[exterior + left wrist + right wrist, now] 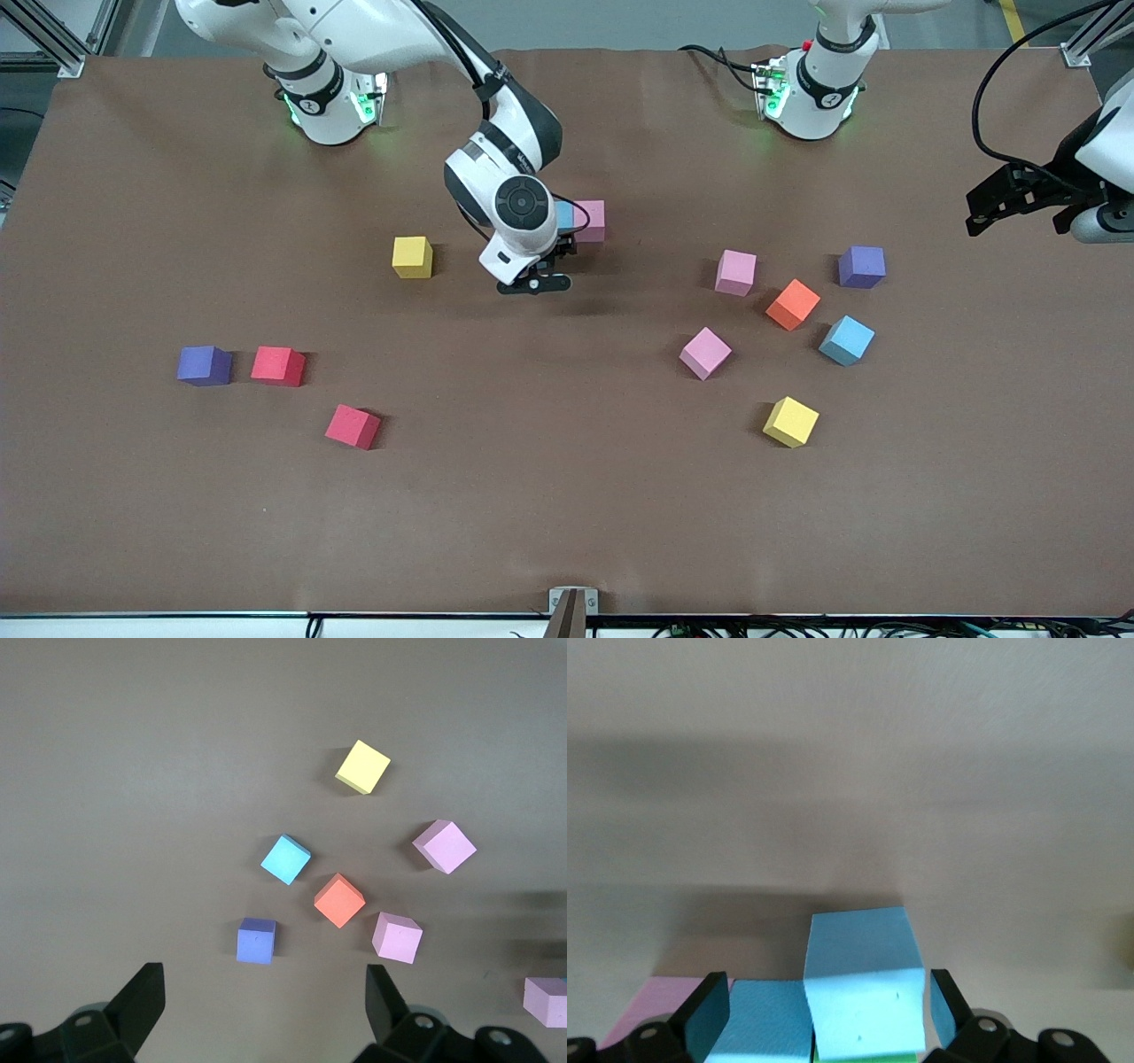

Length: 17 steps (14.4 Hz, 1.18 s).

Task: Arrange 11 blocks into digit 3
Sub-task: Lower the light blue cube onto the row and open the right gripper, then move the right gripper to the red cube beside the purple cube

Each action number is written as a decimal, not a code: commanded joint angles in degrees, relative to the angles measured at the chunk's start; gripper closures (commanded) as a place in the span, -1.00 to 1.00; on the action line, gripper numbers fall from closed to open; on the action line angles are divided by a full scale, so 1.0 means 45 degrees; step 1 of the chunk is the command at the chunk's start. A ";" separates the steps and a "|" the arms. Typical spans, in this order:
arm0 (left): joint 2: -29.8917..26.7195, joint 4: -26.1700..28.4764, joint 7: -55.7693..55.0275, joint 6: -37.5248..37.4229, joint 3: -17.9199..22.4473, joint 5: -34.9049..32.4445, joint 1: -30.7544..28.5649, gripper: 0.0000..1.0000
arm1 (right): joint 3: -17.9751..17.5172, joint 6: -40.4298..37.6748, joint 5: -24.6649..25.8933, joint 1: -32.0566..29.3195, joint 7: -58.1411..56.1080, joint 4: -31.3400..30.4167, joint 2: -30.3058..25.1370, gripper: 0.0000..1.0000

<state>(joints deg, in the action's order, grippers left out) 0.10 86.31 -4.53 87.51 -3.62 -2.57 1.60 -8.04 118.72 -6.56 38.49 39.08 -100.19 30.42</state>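
Observation:
My right gripper (551, 241) (828, 979) is low over the middle of the table, open, its fingers (709, 1014) wide around two light blue blocks (864, 983) (766, 1019) set side by side. A green sliver (859, 1056) shows under one of them. A pink block (589, 221) (656, 1001) adjoins the blue one (564, 215). Loose blocks: yellow (412, 257), two red (277, 365) (352, 426), two pink (735, 272) (705, 353), orange (793, 304), light blue (846, 340), yellow (790, 422). My left gripper (997, 202) (266, 970) waits open in the air at its end of the table.
A purple cube (204, 365) sits beside the red block toward the right arm's end. A second purple cube (861, 267) (256, 941) lies by the orange block (339, 900). The brown table (567, 514) has bare room toward the front camera.

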 commanded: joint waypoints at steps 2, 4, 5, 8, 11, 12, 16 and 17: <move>-0.0101 0.0040 -0.0028 0.0066 0.0004 0.0200 -0.0024 -1.00 | 0.0571 -0.2258 0.0050 -0.0816 0.0143 0.1422 -0.0569 -1.00; -0.0101 0.0020 -0.0048 0.0066 0.0004 0.0219 -0.0024 -1.00 | 0.1489 -0.2184 0.0070 -0.1304 0.0240 0.1503 -0.0589 -1.00; -0.0101 -0.0038 -0.0048 0.0143 0.0004 0.0258 -0.0024 -1.00 | 0.1919 -0.2048 0.0205 -0.1616 0.0222 0.1523 -0.0550 -1.00; 0.0054 -0.0019 -0.0048 0.0690 0.0004 0.0239 -0.0024 -1.00 | 0.2411 -0.0489 0.1257 -0.2825 0.0182 0.1582 -0.0394 -1.00; 0.0075 -0.0116 -0.0048 0.0710 0.0004 0.0239 -0.0005 -1.00 | 0.2392 0.0218 0.1573 -0.4000 0.0085 0.1601 0.0074 -1.00; 0.0075 -0.0117 -0.0048 0.0749 0.0004 0.0239 -0.0005 -1.00 | 0.2392 0.0587 0.1535 -0.4350 0.0085 0.1678 0.0249 -1.00; 0.0095 -0.0117 -0.0048 0.0808 0.0004 0.0239 -0.0005 -1.00 | 0.2392 0.1820 0.1671 -0.5230 -0.2598 0.3003 0.1907 -1.00; 0.0095 -0.0097 -0.0048 0.0905 0.0004 0.0239 -0.0005 -1.00 | 0.2411 0.1840 0.1652 -0.5503 -0.3326 0.3201 0.2143 -1.00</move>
<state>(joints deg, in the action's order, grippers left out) 0.40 86.27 -4.53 90.86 -3.62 -2.54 1.61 3.66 126.98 -0.49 16.27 30.10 -90.31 35.98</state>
